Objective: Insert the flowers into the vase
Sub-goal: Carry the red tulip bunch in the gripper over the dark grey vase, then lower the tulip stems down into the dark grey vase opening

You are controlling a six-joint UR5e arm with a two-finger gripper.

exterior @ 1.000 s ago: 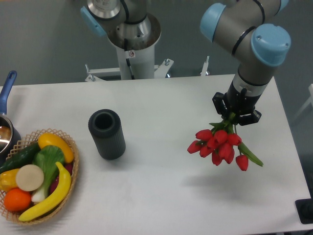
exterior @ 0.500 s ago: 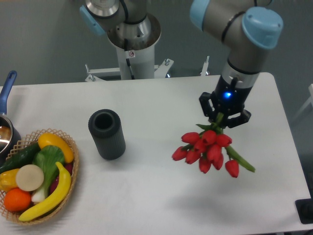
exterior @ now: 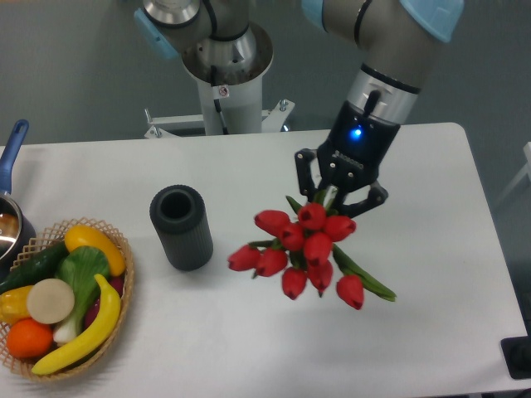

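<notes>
From my remote seat, the dark ribbed cylindrical vase (exterior: 182,226) stands upright on the white table (exterior: 249,340), left of centre. To its right, held above the table, I see the bunch of red tulips with green stems (exterior: 304,251), its nearest bud just beside the vase. The black two-finger gripper (exterior: 338,192) sits behind and above the bunch. The woven basket of fruit and vegetables (exterior: 60,294) lies at the table's front left corner, with a blue-handled pot (exterior: 10,203) behind it.

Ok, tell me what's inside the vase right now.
The vase shows only a dark, empty-looking mouth; its bottom is in shadow. The flowers are outside it to its right, stems clamped in the gripper.
</notes>
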